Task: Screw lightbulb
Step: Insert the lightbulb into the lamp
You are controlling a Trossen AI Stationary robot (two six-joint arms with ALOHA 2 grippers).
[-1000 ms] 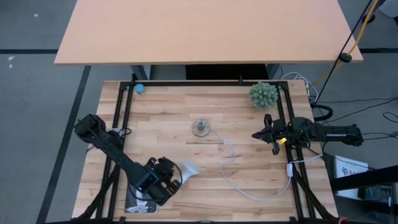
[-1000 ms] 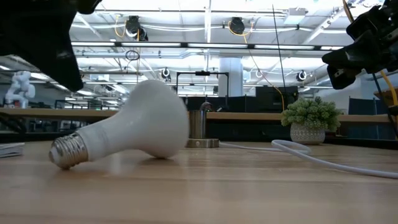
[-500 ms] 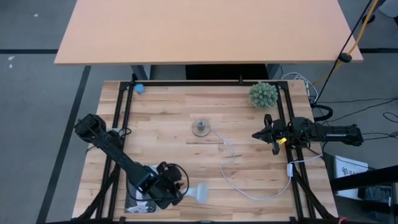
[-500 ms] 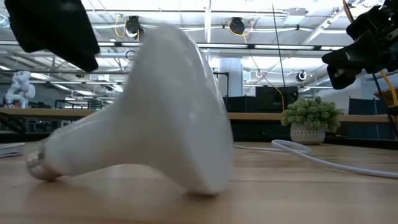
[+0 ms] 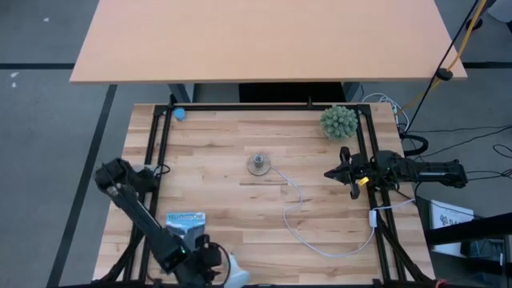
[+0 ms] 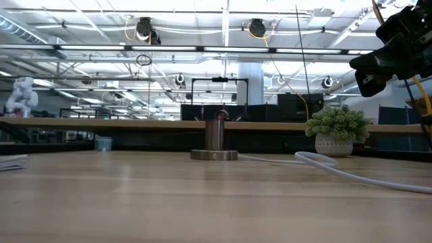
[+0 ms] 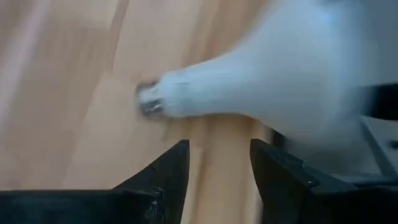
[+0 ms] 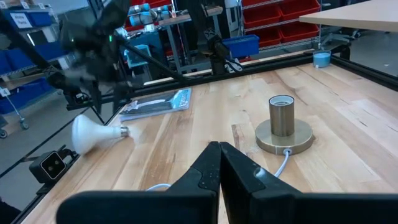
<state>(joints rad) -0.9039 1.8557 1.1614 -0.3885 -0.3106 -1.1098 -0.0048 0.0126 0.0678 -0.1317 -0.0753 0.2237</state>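
Spread left gripper (image 7: 219, 163) hovers at the table's seven o'clock edge over the small white frosted lightbulb (image 7: 273, 81), apparently loose, so straddle its cone before pinching.

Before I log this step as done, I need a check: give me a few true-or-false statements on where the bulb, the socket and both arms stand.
1. The lightbulb is screwed into the socket. False: it lies on its side at the table's front edge, far from the empty socket.
2. The left gripper has its fingers open, the bulb lying beyond them. True.
3. The right gripper holds the bulb. False: its fingers are shut on nothing.
4. A white cord runs from the socket. True.
5. The blue card lies beside the plant. False: it lies near the left arm.
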